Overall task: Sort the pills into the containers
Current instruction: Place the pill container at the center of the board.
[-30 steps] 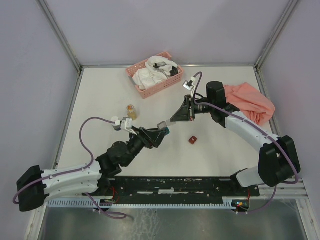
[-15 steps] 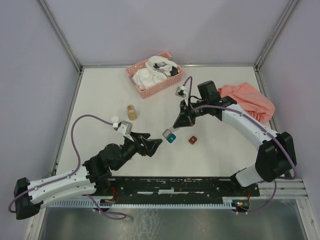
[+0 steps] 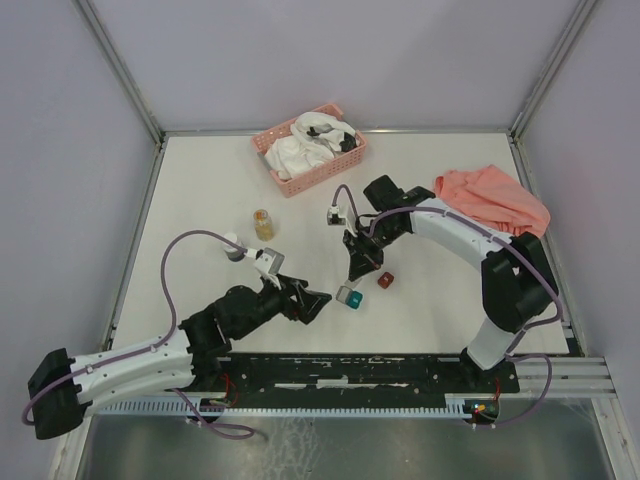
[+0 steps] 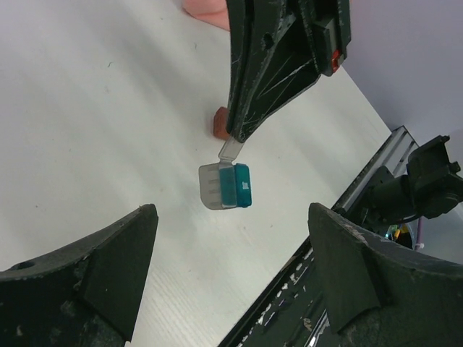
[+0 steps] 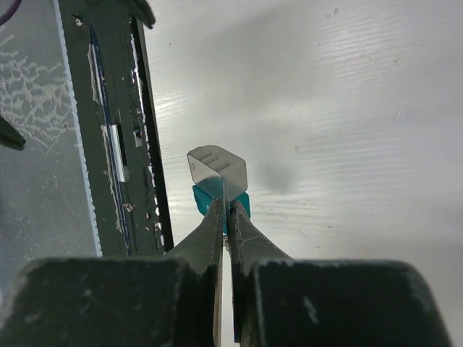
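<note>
My right gripper (image 3: 352, 279) is shut on the clear flip lid (image 5: 217, 168) of the teal box (image 3: 349, 297) and holds it just above the table; its shadow falls apart from it. In the right wrist view the gripper (image 5: 226, 207) pinches the lid's edge, with the teal box (image 5: 242, 202) behind the tips. My left gripper (image 3: 316, 303) is open and empty just left of the box. In the left wrist view the left gripper (image 4: 231, 231) faces the teal box (image 4: 236, 185). A dark red box (image 3: 384, 281) lies to the right. The pill jar (image 3: 263, 224) stands far left of them.
A pink slatted basket (image 3: 277, 150) with white items stands at the back. A salmon cloth (image 3: 495, 200) lies at the right edge. The black base rail (image 3: 360, 365) runs along the near edge, just left of the box in the right wrist view (image 5: 116, 144).
The left gripper has stayed open and moved lower and toward the near edge. The right gripper has carried the box by its lid toward the near edge and lower.
</note>
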Tool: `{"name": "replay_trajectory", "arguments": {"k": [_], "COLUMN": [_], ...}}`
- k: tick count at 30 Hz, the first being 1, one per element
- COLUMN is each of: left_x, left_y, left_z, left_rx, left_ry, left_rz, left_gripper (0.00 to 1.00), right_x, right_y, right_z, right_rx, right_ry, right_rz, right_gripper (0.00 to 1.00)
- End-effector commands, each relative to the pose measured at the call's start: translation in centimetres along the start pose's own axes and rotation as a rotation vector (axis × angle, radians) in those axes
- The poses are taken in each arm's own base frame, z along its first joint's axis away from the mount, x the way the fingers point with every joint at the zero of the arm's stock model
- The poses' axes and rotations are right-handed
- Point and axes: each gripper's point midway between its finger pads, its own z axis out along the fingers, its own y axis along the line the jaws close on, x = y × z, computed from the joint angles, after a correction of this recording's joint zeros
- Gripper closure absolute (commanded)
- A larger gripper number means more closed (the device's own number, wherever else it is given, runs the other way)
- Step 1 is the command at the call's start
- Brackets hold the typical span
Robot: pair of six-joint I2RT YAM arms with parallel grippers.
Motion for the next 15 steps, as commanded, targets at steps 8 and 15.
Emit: {"name": "replay_trajectory", "arguments": {"k": [8, 15], "left_x": [1.2, 3.1], "left_y": [1.2, 1.4], "left_z": [1.6, 3.5], "left_rx": [0.108, 0.098], "left_ry": [0.030, 0.106], "left_rz": [-0.183, -0.231], "left_gripper": [0.19, 0.32], "right_x": [-0.1, 0.2], "right_y": [-1.0, -1.1], "right_z": [0.6, 1.5], "right_rx": [0.027, 0.002], "right_ry": [0.083, 0.124], "right_rz": [-0.068, -0.051], "right_gripper": [0.96, 0.95]}}
